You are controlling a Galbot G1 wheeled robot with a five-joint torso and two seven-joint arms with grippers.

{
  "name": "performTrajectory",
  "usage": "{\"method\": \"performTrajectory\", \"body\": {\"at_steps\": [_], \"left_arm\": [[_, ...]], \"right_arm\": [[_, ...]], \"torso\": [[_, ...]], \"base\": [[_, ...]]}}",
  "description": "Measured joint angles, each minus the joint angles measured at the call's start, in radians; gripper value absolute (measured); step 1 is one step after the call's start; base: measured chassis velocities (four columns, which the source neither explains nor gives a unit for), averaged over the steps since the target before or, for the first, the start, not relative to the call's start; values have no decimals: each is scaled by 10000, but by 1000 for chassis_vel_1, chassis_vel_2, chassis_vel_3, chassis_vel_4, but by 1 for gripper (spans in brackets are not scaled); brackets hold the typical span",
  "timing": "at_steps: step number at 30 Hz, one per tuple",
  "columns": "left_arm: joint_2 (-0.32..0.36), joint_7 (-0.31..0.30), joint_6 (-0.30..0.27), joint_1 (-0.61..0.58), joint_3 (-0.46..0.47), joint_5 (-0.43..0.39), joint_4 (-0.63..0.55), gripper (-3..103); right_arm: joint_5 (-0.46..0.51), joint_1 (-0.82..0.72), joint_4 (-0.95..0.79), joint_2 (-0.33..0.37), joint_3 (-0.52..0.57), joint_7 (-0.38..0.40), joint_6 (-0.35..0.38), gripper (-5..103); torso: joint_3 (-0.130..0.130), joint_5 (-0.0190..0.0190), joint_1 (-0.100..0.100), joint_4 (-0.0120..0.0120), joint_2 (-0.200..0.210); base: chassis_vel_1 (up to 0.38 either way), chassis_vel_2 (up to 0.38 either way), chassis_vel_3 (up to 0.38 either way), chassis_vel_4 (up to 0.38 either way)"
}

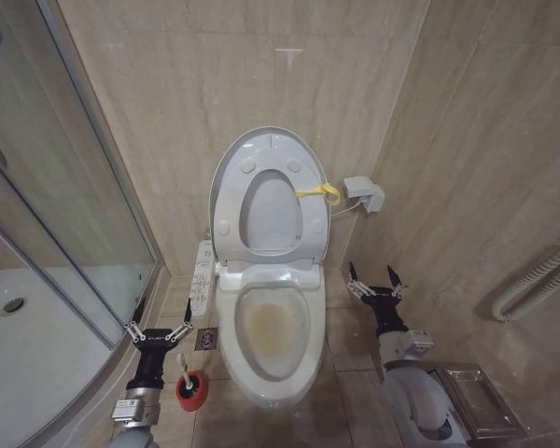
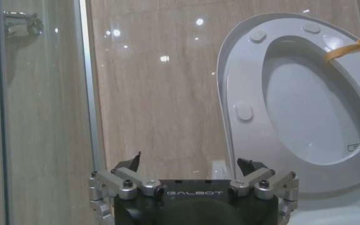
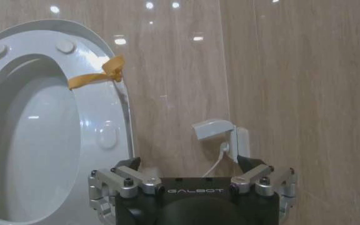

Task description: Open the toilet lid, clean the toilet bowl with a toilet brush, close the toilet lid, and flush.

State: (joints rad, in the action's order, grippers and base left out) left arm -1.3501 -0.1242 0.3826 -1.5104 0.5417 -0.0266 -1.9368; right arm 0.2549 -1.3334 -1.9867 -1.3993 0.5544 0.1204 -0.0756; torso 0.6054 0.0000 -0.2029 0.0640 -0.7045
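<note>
The toilet lid (image 1: 269,213) stands raised against the back wall, with the ring seat (image 1: 226,201) up in front of it and a yellow strap (image 1: 319,193) at its edge. Below it the toilet bowl (image 1: 229,322) lies uncovered, stained yellowish-brown inside. The toilet brush (image 1: 181,366) stands in its red holder (image 1: 191,392) on the floor left of the bowl. My left gripper (image 1: 159,322) hovers open just left of the brush handle, holding nothing. My right gripper (image 1: 372,275) is open and empty to the right of the bowl. The wrist views show the left gripper (image 2: 189,161), the right gripper (image 3: 188,161) and the lid (image 2: 305,108) (image 3: 36,154).
A glass shower enclosure (image 1: 65,187) with a white tray (image 1: 19,345) fills the left. A long button panel (image 1: 203,275) hangs beside the bowl, above a floor drain (image 1: 206,339). A wall socket box (image 1: 364,193), a corrugated hose (image 1: 541,275) and a metal bin (image 1: 476,401) are on the right.
</note>
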Motion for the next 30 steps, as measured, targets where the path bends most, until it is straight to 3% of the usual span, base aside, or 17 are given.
{"method": "performTrajectory", "body": {"at_steps": [14, 27, 30], "left_arm": [[0, -2, -5, -1, -2, 0, -1, 100], [-1, -4, -13, -1, -3, -1, -1, 100], [-1, -4, -13, -1, -6, -2, 0, 100]], "right_arm": [[2, -124, -14, -8, 62, -9, -17, 100], [327, -3746, -803, -327, 2248, -447, -902, 100], [384, -4598, -802, -392, 2477, -952, -1524, 100]], "torso": [[0, 1, 0, -4, 0], [-1, 2, 0, 1, 0], [-1, -15, 2, 10, -2]], "base": [[0, 0, 0, 0], [0, 0, 0, 0], [0, 0, 0, 0]]}}
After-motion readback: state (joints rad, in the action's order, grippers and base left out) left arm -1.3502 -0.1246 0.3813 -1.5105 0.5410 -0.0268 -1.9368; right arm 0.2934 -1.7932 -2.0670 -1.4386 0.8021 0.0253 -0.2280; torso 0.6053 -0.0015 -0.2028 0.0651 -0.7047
